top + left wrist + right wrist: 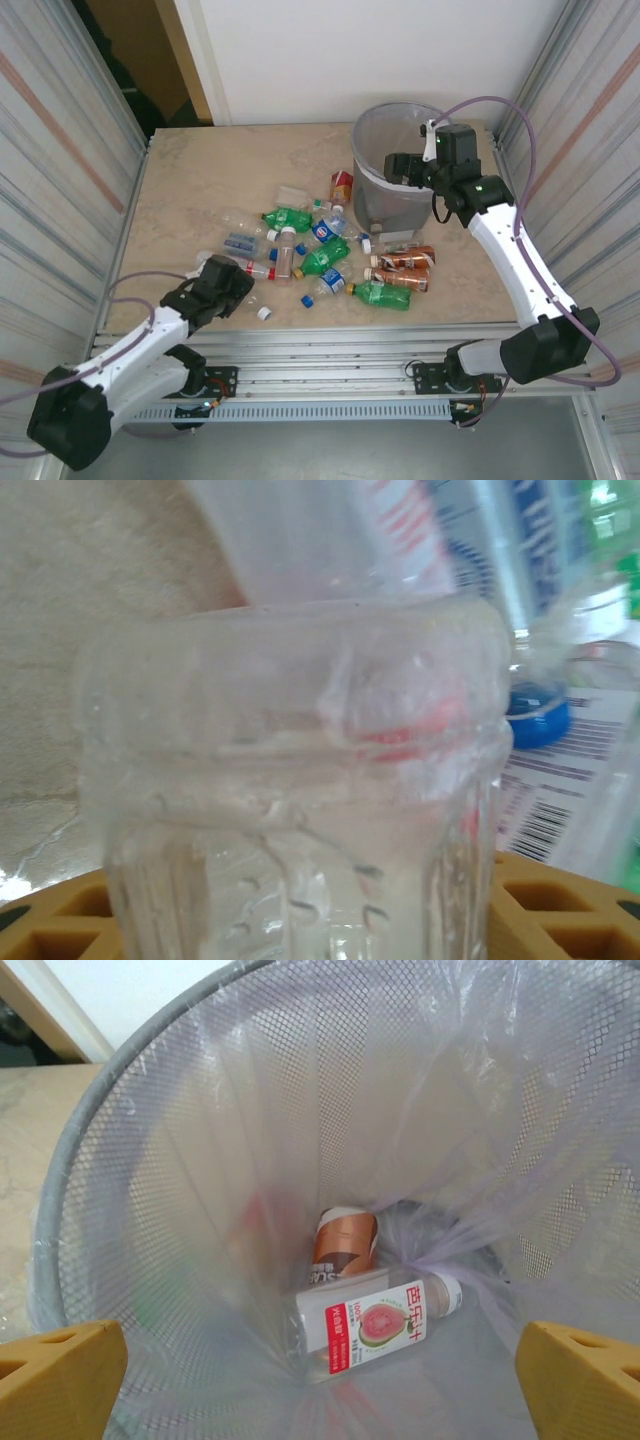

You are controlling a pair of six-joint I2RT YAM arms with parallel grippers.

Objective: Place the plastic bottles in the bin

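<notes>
Several plastic bottles (325,257), green, clear and brown-labelled, lie scattered mid-table. My left gripper (232,282) is low at the left end of the pile. A clear bottle (300,780) fills the gap between its yellow fingers (55,920), both sides against the pads, so it is shut on it. The grey mesh bin (372,205) with a clear liner stands at the back right. My right gripper (400,167) hangs open over the bin (70,1210) with nothing between its fingertips (60,1380). Inside lie a guava-labelled bottle (375,1325) and a brown-labelled one (345,1245).
A white cap (264,313) and a blue cap (307,300) lie near the front edge. Two brown-labelled bottles (405,268) rest at the bin's foot, a red-orange one (342,185) leans at its left. Metal walls flank the table.
</notes>
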